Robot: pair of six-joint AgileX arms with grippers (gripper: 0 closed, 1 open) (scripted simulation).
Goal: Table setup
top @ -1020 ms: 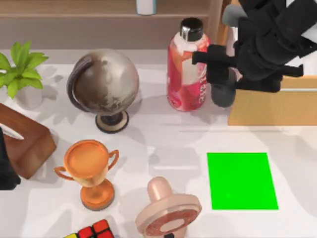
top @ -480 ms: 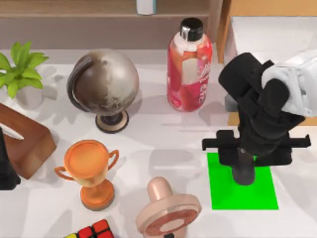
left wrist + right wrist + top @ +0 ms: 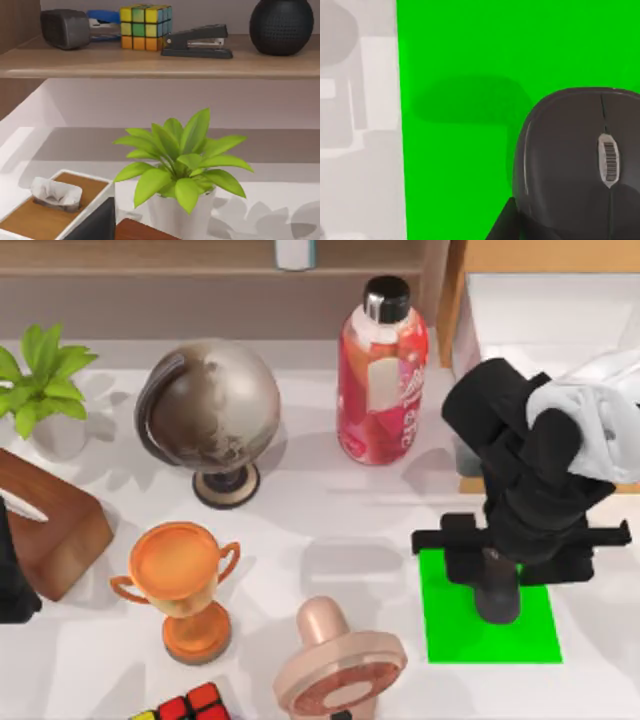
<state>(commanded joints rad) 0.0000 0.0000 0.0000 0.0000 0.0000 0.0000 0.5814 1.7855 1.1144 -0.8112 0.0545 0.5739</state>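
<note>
Right end effector hangs over the flat bright-green square mat at the desk's right side, near the front edge. It is clenched on a dark grey computer mouse with a scroll wheel; in the top view the mouse shows as a dark rounded body below the black wrist. The right wrist view has the mouse over green on every visible side, with a soft shadow on the mat just beside it, so I judge it sits slightly above the surface or barely touching; cannot tell which. Left arm parked at the top view's left edge, near the brown wooden tissue box; its fingers cannot be made out. Its wrist camera looks at a small green leafy plant in a white pot. Standing on the white desk, well apart from the mat: a tall red plastic bottle with a black cap, a grey-brown globe on a stand, an orange two-handled trophy cup, a pink desk fan. Progress, as I read it: carrying is done, the mouse is positioned over its target. Left to do: lower fully, release, withdraw.
</note>
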